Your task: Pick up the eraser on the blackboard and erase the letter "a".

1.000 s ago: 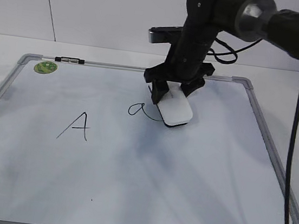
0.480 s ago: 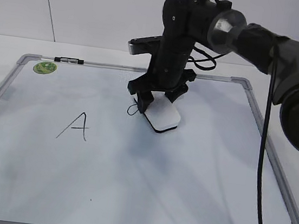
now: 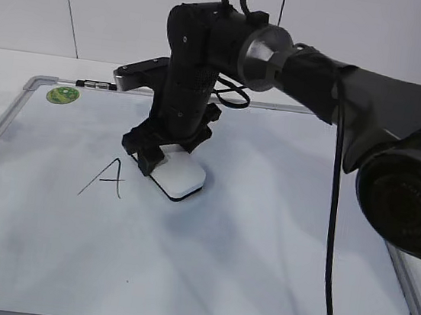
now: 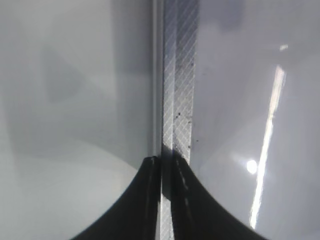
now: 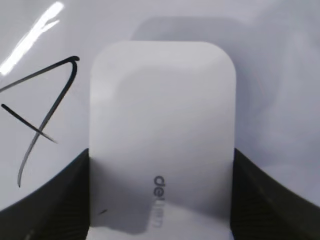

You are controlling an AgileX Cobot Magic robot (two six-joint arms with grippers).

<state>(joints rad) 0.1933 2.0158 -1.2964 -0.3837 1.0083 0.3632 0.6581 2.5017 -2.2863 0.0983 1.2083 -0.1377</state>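
Over the last second the right claw (image 3: 162, 161) has dragged the eraser (image 3: 180, 177) leftward across the whiteboard (image 3: 278, 235), and the small cursive "a" that sat in its path is gone. No black loop or tail shows on the white surface now, so the wipe looks to have done its job, though a remnant could hide under the eraser or the arm. The eraser now sits flat on the board, just right of the capital "A" (image 3: 106, 178) and not touching it. Carrying on leftward would smear that letter.

The right claw is clamped on the eraser's 2 long sides, as the right wrist view shows. The eraser (image 5: 162, 135) is a smooth white block with rounded corners, grey logo text on top and a dark underside edge.

The left claw (image 4: 165, 165) hangs over the board's metal frame (image 4: 177, 80), its tips nearly together and holding nothing.
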